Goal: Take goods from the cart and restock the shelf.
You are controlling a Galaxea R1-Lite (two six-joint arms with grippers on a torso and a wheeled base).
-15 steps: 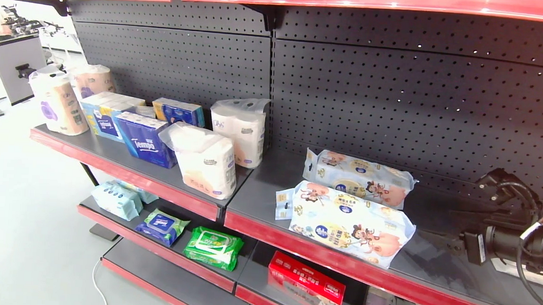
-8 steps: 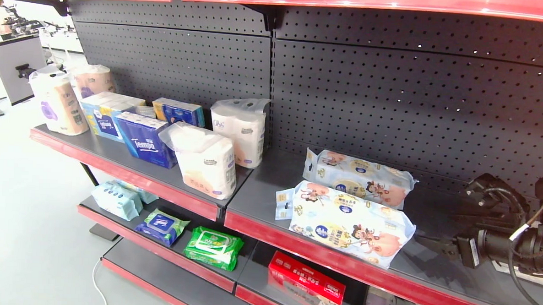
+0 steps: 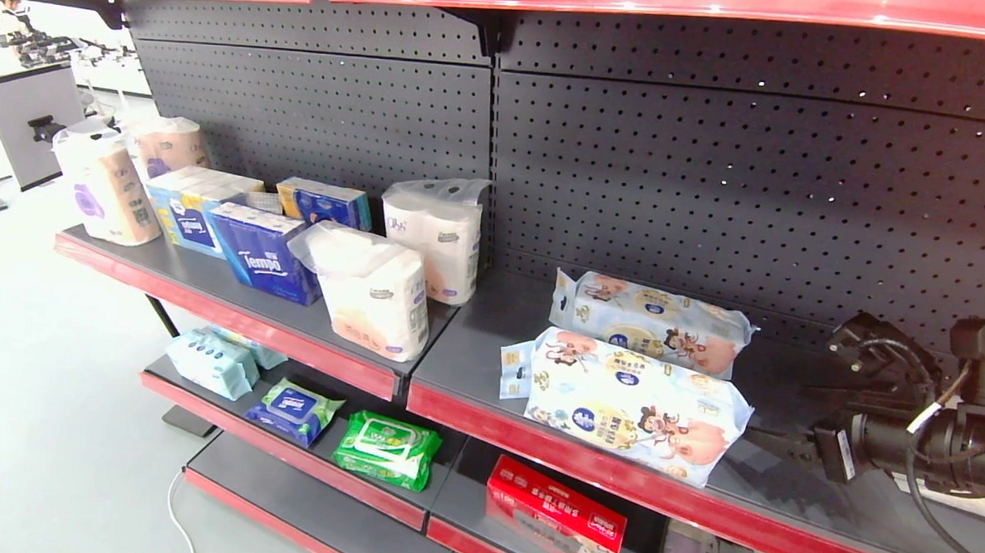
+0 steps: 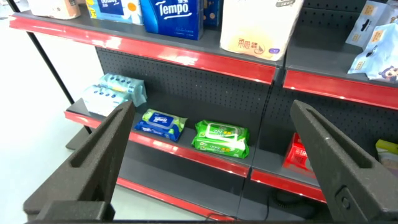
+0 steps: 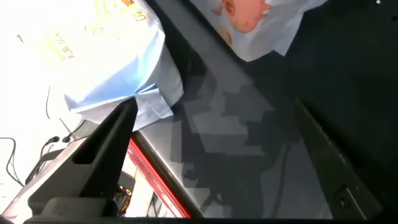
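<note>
**Q:** What lies on the dark grey metal shelf with the red front lip (image 3: 482, 326)?

**A:** Two soft plastic packs, pale blue and cream, printed with cartoon figures. Both lie flat on the shelf's right-hand section, long sides running along it.

**Q:** How are they placed?

**A:** The larger front pack (image 3: 636, 407) sits slightly angled, its right corner reaching the red lip. The smaller rear pack (image 3: 653, 321) lies just behind it, nearer the back of the shelf. Whether the two touch is unclear.

Free shelf (image 3: 770, 486) room — right of wipes pack (image 3: 638, 409)

A grey cabinet (image 3: 27, 119) stands on pale floor (image 3: 39, 390).
</note>
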